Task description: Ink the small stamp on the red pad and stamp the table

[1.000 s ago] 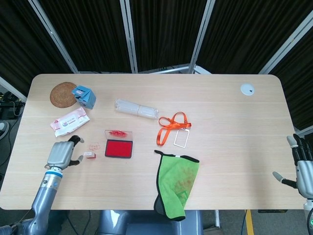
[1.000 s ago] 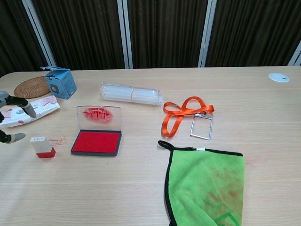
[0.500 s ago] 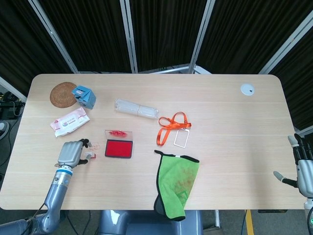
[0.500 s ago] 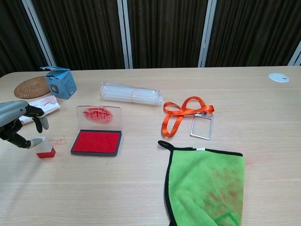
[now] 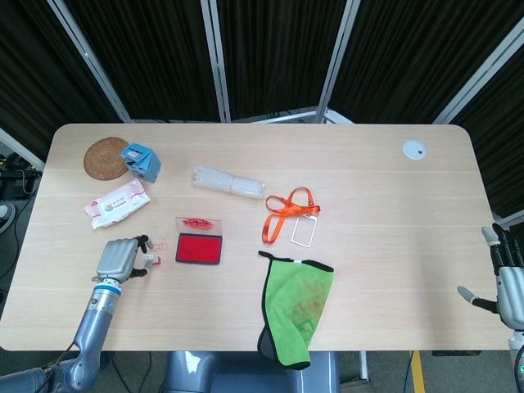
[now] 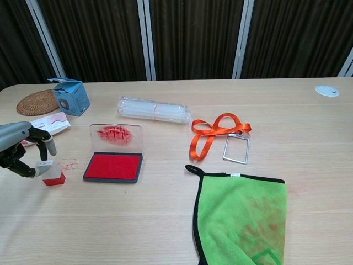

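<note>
**Closing In on the Small Stamp**

Looking down from the head view, the left robot hand (image 5: 119, 259) is sitting right over the small stamp (image 5: 151, 259), which is standing on the desk (image 5: 368, 205) just left of the red pad (image 5: 199, 248). A second ago that hand was lying further left with the stamp clear of it; it has since slid in, so the pickup (the first step before inking) is being set up. From above I cannot tell whether the fingers are pressing the stamp. The right robot hand (image 5: 501, 282) is idling at the far right edge, fingers spread and holding nothing.

The chest view is showing what the overhead angle is hiding: the left robot hand (image 6: 22, 149) is bracketing the stamp's clear top (image 6: 47, 168), one fingertip above and one at its left side, seemingly touching though not firmly clamping. The stamp's red base is resting on the desk beside a faint red print (image 6: 68, 164), and the pad's lid (image 6: 116, 136) is standing open. The right robot hand is out of this frame.
</note>
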### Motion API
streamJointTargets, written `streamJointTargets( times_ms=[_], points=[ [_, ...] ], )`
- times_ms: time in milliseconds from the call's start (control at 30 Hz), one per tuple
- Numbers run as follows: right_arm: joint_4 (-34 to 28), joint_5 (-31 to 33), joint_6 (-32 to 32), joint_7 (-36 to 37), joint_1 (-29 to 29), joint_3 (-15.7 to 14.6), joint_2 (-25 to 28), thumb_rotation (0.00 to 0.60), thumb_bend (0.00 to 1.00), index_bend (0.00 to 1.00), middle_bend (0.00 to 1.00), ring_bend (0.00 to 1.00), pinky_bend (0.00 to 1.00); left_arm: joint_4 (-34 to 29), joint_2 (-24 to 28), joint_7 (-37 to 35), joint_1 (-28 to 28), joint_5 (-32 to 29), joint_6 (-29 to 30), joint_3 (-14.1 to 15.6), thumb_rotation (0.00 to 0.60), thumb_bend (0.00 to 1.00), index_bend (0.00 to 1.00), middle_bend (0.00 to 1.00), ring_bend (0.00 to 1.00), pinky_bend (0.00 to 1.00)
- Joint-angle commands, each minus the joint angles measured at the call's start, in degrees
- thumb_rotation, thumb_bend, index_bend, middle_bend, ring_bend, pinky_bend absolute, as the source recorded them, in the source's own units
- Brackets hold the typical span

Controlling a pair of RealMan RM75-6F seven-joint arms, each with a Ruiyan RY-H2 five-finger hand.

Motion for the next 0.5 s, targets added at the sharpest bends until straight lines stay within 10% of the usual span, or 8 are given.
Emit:
streamJointTargets(
  times_ms=[33, 500],
  points=[
    [0.1, 0.1, -0.1, 0.0, 0.0, 0.0, 0.0, 0.600, 0.00, 0.00, 0.00, 0.00, 0.00, 0.3, -0.3, 0.7, -0.2, -0.5, 0.4, 0.0, 0.600, 0.29, 0.40, 0.47, 0.90, 0.92],
    [0.4, 0.6, -0.5, 0.2, 0.2, 0.2, -0.2, 0.600, 0.00, 0.00, 0.00, 0.00, 0.00, 0.9, -1.0, 2.6, -0.9, -1.9, 0.5, 0.5, 0.600, 0.29, 0.47, 0.48, 0.89, 0.92]
  ],
)
